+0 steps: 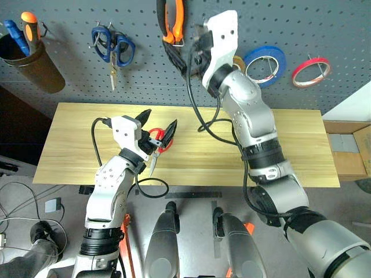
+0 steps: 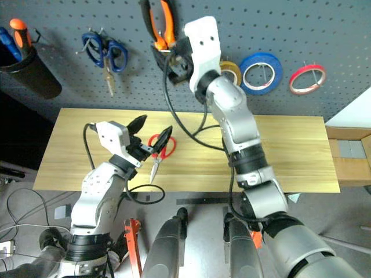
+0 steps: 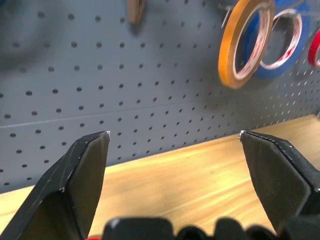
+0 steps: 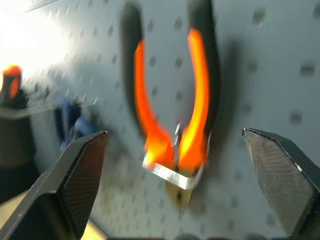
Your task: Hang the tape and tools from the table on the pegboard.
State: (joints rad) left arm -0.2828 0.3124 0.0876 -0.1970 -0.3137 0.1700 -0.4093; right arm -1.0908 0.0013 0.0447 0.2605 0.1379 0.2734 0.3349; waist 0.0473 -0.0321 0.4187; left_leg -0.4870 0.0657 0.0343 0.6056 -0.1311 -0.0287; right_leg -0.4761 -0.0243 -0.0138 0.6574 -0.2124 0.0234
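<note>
Red-handled scissors [image 2: 156,143] lie on the wooden table [image 1: 290,145], blades toward the front edge. My left gripper [image 1: 157,124] hovers open well above the table, pointing toward the pegboard, nothing held. Orange-and-black pliers [image 1: 173,23] hang from a hook on the dark grey pegboard [image 1: 145,81]. My right gripper [image 4: 175,132] is raised to the board just below the pliers [image 4: 172,100], open, with its fingers [image 4: 80,175] apart from them. The red tape [image 1: 311,70] hangs on a hook at the board's right.
Blue tape [image 1: 265,63] and yellow tape [image 3: 245,45] hang left of the red ring. Blue-handled scissors [image 1: 113,46] hang at the left. A dark cup [image 1: 35,63] at the far left holds blue and orange screwdrivers. A cardboard box [image 1: 348,150] stands beyond the table's right end.
</note>
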